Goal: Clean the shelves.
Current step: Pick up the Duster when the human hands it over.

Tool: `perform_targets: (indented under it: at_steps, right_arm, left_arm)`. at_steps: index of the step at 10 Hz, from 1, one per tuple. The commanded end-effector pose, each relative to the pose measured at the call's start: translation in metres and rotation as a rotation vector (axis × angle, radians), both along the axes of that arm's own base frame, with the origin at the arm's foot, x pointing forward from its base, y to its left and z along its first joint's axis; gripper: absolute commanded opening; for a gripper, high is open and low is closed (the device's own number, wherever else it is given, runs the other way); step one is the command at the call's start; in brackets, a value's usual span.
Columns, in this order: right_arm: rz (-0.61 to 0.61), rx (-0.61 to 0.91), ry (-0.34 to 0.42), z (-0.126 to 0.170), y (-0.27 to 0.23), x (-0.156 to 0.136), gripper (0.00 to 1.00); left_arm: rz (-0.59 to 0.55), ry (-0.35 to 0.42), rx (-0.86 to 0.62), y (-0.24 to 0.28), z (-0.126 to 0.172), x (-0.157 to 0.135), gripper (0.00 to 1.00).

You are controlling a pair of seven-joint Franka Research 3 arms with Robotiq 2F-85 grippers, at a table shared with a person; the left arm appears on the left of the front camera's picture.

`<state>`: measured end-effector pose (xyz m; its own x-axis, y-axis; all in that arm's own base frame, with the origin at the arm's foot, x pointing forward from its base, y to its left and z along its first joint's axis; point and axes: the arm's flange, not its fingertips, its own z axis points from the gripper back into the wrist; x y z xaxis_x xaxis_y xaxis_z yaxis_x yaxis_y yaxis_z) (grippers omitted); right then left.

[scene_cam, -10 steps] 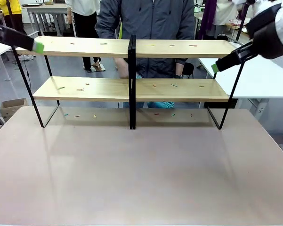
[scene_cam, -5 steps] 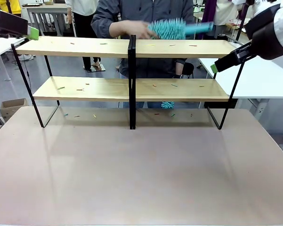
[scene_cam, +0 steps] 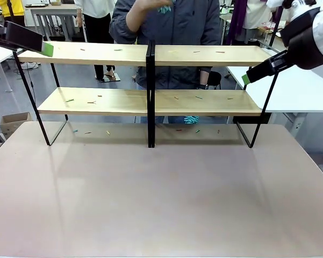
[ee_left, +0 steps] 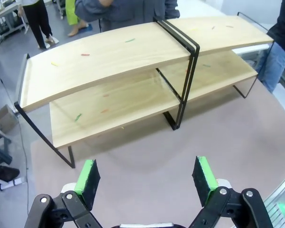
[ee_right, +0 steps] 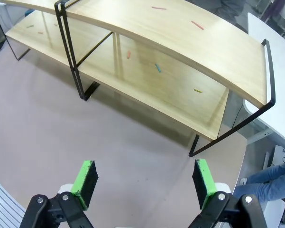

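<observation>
While the shelves point(scene_cam: 97, 54) stand across the far half of the table point(scene_cam: 161, 204), the left gripper point(ee_left: 144, 173) hangs beside the top board's left end and the right gripper point(ee_right: 142, 178) near the rack's right end. Both have their jaws wide apart, with nothing between the green pads. Small coloured scraps point(scene_cam: 70, 100) lie scattered on the 2 boards and on the tabletop beneath. Behind the rack a person's hand point(scene_cam: 149, 5) is raised above the top board, a bit of teal bristle at it — cut by the picture's edge.
</observation>
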<state>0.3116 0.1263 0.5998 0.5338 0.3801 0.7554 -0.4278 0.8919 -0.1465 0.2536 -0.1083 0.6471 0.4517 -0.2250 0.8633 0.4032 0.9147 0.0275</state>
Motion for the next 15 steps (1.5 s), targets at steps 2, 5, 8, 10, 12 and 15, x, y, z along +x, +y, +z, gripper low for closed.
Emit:
perform_targets:
  at_steps: [2,5,8,10,12,15]
  right_arm:
    - [-0.008,0.02,-0.01,-0.01,-0.004,-0.003,1.0]
    - [-0.006,0.008,-0.009,-0.01,-0.002,-0.002,1.0]
    - [-0.066,0.089,-0.014,0.004,0.006,-0.017,1.0]
    - [-0.144,0.151,-0.006,0.016,0.022,-0.032,1.0]
    - [-0.188,0.188,0.004,0.024,0.04,-0.037,1.0]
    - [-0.169,0.222,0.001,0.028,0.051,-0.032,1.0]
  left_arm:
    - [0.012,-0.005,0.016,0.008,-0.024,-0.012,1.0]
    - [0.002,0.001,0.003,0.001,0.0,0.0,1.0]
    - [0.002,0.001,0.003,0.001,0.0,0.0,1.0]
    - [0.002,0.001,0.003,0.001,0.0,0.0,1.0]
    - [0.002,0.001,0.003,0.001,0.0,0.0,1.0]
    - [0.002,0.001,0.003,0.001,0.0,0.0,1.0]
